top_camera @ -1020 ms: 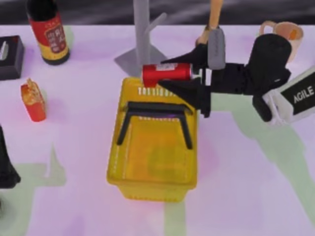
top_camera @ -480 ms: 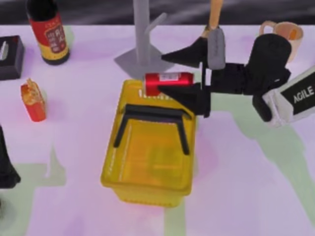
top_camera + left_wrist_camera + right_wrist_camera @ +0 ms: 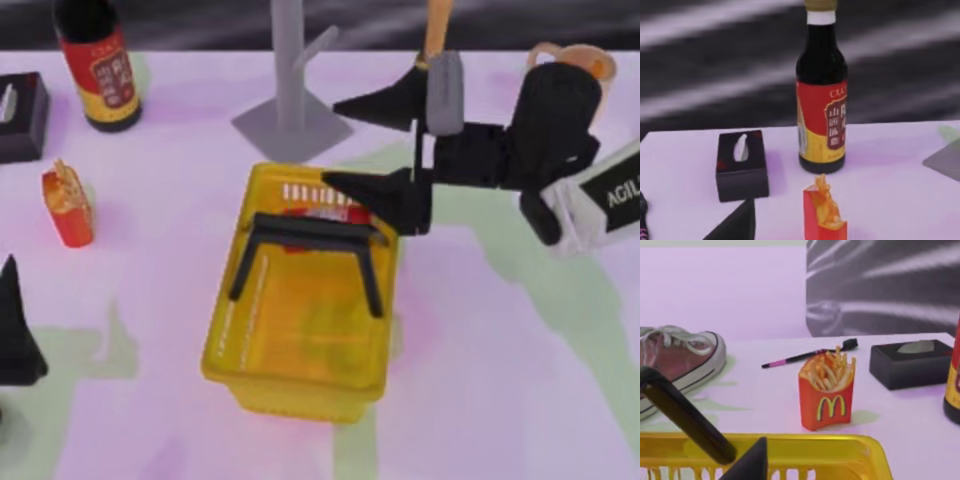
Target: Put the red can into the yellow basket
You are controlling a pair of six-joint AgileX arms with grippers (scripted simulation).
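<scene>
The red can (image 3: 318, 214) lies on its side inside the yellow basket (image 3: 258, 300), at the far end and partly hidden under the black handle (image 3: 310, 232). My right gripper (image 3: 350, 147) hovers over the basket's far rim, open, with nothing between its fingers; one finger (image 3: 375, 190) hangs above the rim, the other (image 3: 385, 104) is farther back. In the right wrist view one dark fingertip (image 3: 754, 462) stands over the basket's yellow rim (image 3: 840, 450). My left gripper (image 3: 12, 330) is parked at the table's left edge, open, one finger (image 3: 735, 225) showing.
A dark bottle with red label (image 3: 98, 65), a black tissue box (image 3: 22, 115) and a red fries carton (image 3: 67, 205) stand at the left. A grey stand (image 3: 292, 100), a hammer (image 3: 440, 70) and a mug (image 3: 580, 65) are at the back. A sneaker (image 3: 675, 360) lies beyond the basket.
The right gripper's jaws spread apart and the red can dropped from between them into the basket. The basket shifted slightly. The left gripper moved a little at the left edge.
</scene>
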